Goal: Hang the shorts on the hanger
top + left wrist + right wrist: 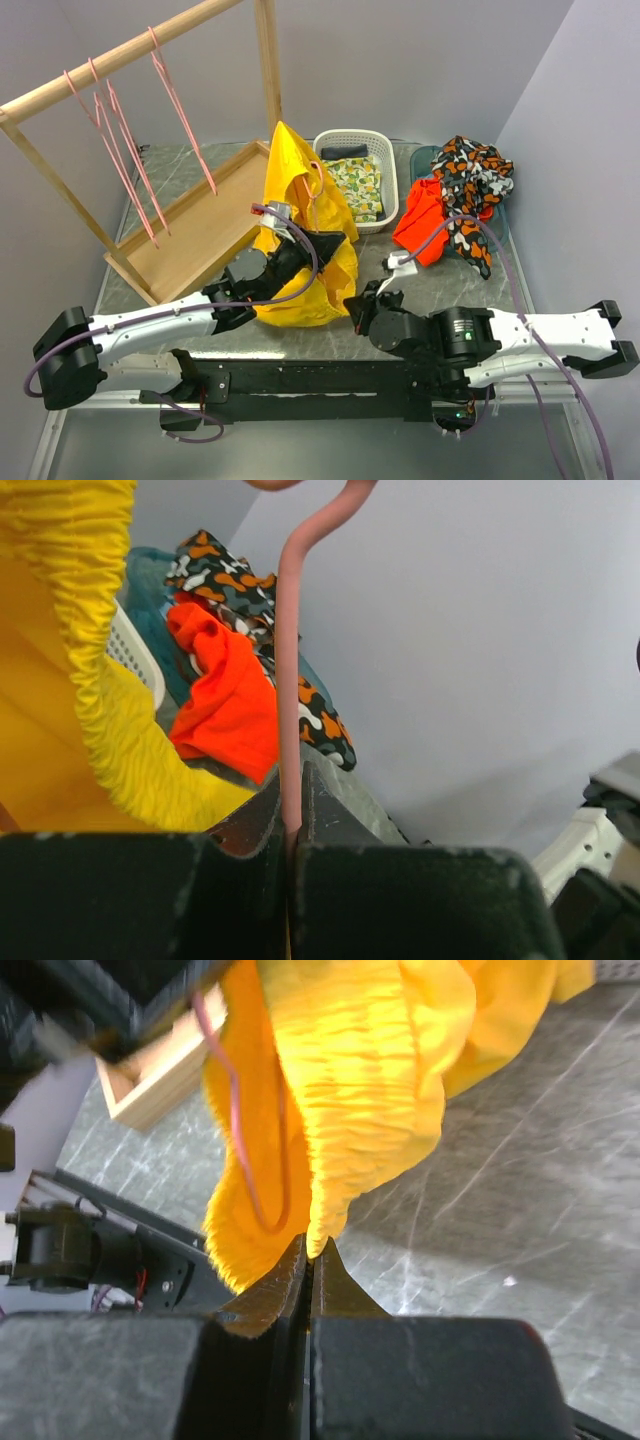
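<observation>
The yellow shorts (300, 215) are held up in a bunch over the table's middle. My left gripper (303, 243) is pressed against them and shut on the stem of a pink hanger (289, 660), whose wire rises straight out of the closed jaws (292, 825). The gathered waistband (105, 690) hangs just left of that wire. My right gripper (352, 303) sits low at the shorts' right edge. It is shut on a fold of the yellow waistband (350, 1110) at its tips (318, 1250). A loop of the hanger wire (238, 1130) lies against the fabric.
A wooden rack (120, 50) at back left carries three more pink hangers (130, 160) over its tray base (200, 225). A white basket (385, 195) stands behind the shorts. An orange-red cloth (420, 225) and a patterned cloth (475, 180) lie at the right.
</observation>
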Controlling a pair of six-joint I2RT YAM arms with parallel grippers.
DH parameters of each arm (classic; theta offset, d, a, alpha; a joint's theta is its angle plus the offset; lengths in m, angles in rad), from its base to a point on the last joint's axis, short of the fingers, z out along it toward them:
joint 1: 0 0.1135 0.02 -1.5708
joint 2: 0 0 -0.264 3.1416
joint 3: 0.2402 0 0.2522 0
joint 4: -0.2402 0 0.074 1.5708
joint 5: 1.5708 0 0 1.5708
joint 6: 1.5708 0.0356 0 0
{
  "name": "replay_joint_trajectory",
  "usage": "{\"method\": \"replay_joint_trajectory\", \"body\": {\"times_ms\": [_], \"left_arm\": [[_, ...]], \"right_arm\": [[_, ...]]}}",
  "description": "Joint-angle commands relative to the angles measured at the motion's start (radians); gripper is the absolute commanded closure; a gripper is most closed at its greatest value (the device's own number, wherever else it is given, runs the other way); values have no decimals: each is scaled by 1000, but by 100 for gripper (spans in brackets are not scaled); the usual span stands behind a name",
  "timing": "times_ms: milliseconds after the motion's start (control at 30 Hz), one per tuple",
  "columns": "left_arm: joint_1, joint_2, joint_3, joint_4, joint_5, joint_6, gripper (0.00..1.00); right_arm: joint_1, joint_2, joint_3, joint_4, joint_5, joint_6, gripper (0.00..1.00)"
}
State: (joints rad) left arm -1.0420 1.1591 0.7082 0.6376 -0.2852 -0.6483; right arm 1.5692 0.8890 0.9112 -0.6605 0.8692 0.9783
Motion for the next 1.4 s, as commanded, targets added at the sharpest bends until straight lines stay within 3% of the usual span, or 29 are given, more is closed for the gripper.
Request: {"method": "replay_joint_trajectory", "body": {"times_ms": [0, 200, 333, 433, 667, 967, 1100, 1133, 1367], "left_arm": [[7, -16, 33, 13, 121, -16, 99], [5, -48, 79, -169, 274, -97, 99], [5, -58, 135, -343, 359, -145, 99], [5, -64, 105, -369, 431, -186, 99], [8, -26, -128, -196, 440, -220, 98], [20, 157, -214, -7, 482, -229, 98], [52, 209, -231, 46, 483, -252, 85], [57, 214, -230, 47, 475, -255, 75], [118, 232, -184, 20, 469, -238, 68]], "right_arm": [[-72, -33, 58, -59, 25, -46, 100], [-262, -94, -11, 67, -149, -173, 100], [-293, -101, -23, 117, -188, -213, 100], [-294, -81, -46, 131, -205, -193, 100], [-294, -53, -265, 239, -272, -55, 100], [-299, 50, -371, 300, -303, 2, 100], [-301, 119, -367, 302, -300, 7, 100], [-299, 126, -367, 308, -303, 7, 100], [-301, 154, -385, 343, -323, 7, 100]]}}
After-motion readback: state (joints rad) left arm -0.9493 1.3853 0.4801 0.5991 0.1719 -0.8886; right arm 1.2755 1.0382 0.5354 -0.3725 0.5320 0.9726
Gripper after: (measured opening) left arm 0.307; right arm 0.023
